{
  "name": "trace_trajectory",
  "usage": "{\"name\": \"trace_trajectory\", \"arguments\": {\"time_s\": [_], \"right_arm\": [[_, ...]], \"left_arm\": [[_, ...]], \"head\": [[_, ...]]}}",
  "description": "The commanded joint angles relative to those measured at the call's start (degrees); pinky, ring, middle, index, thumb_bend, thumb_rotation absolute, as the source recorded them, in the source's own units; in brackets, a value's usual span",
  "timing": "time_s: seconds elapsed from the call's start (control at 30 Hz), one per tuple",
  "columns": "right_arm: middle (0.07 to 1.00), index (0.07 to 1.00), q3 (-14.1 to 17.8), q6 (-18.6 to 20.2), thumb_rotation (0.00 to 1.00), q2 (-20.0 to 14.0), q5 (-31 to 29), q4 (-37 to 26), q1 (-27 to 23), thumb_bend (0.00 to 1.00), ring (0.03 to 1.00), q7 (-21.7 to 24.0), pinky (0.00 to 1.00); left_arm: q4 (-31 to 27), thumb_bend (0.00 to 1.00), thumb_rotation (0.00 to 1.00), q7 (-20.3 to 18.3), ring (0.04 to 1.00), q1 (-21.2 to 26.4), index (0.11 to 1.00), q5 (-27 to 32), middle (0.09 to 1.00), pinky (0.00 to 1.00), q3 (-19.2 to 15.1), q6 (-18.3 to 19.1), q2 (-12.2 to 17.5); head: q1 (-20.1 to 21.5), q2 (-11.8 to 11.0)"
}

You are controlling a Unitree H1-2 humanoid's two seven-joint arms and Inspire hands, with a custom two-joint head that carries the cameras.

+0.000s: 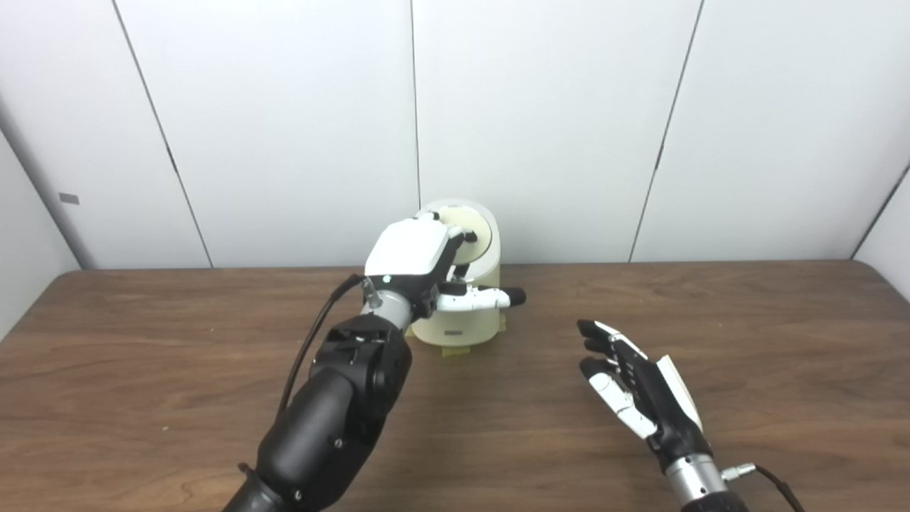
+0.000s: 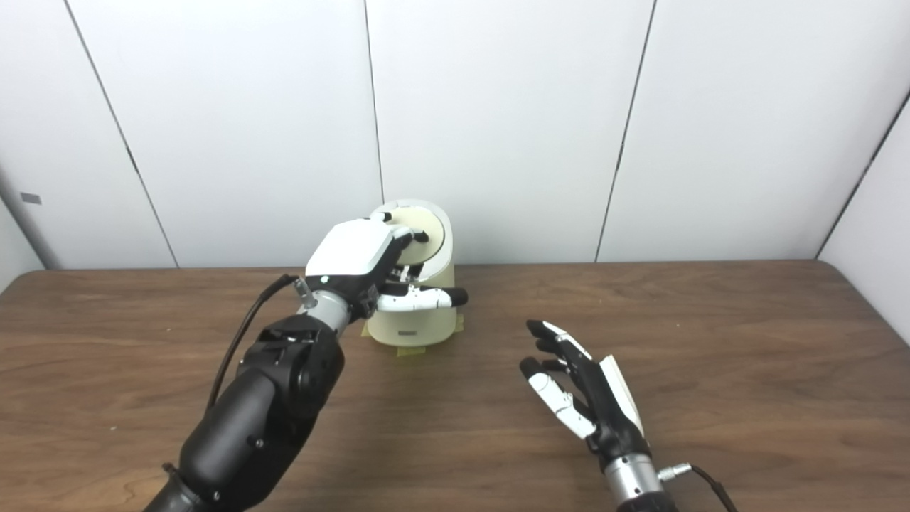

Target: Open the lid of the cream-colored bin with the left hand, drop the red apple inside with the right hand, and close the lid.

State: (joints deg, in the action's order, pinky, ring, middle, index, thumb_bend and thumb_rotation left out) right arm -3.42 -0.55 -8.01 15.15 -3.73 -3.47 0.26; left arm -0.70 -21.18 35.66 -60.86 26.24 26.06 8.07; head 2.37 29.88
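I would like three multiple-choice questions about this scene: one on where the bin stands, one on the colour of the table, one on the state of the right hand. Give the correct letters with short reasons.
1. Where does the cream-colored bin stand?
A. at the table's far edge, near the wall
B. at the near edge, beside the right hand
C. on the floor

2. What colour is the table?
A. white
B. dark brown wood
C. green

3. What is the state of the right hand?
A. shut on an apple
B. pressing the lid
C. open, holding nothing

Answers: 1 A, the wall panels rise just behind it. 2 B, brown wood grain shows. 3 C, its fingers are spread apart and nothing lies in them.
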Motion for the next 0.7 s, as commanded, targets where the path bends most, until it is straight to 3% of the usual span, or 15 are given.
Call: {"name": "trace_trajectory", "arguments": {"time_s": [0.0,0.3,0.5,0.67], "right_arm": [[0.863,0.838,0.4,-1.0,0.84,-0.1,-0.6,-2.2,-1.4,0.44,0.853,0.0,0.77],[0.859,0.836,0.4,-0.1,0.84,-0.1,-1.5,-3.4,-1.1,0.45,0.849,0.1,0.77],[0.851,0.827,0.4,0.6,0.86,0.2,-1.2,-3.7,-1.1,0.44,0.846,-0.1,0.78],[0.86,0.837,0.5,1.1,0.85,0.2,-2.3,-3.9,-1.1,0.45,0.857,0.4,0.79]], "left_arm": [[-0.8,0.98,0.96,-0.9,0.986,0.7,0.846,-0.7,0.872,1.0,0.0,0.2,0.1],[-1.9,0.97,0.93,-6.8,1.0,-0.8,0.877,-2.5,0.899,1.0,-0.4,0.7,-0.3],[-0.8,1.0,0.95,-15.8,1.0,-0.2,0.895,-6.9,0.938,1.0,0.6,0.8,-0.3],[0.4,1.0,0.95,-17.4,1.0,-0.4,0.897,-8.2,0.93,1.0,0.2,0.8,-0.8]], "head": [[0.0,0.0],[0.1,0.4],[0.4,0.3],[0.3,0.3]]}}
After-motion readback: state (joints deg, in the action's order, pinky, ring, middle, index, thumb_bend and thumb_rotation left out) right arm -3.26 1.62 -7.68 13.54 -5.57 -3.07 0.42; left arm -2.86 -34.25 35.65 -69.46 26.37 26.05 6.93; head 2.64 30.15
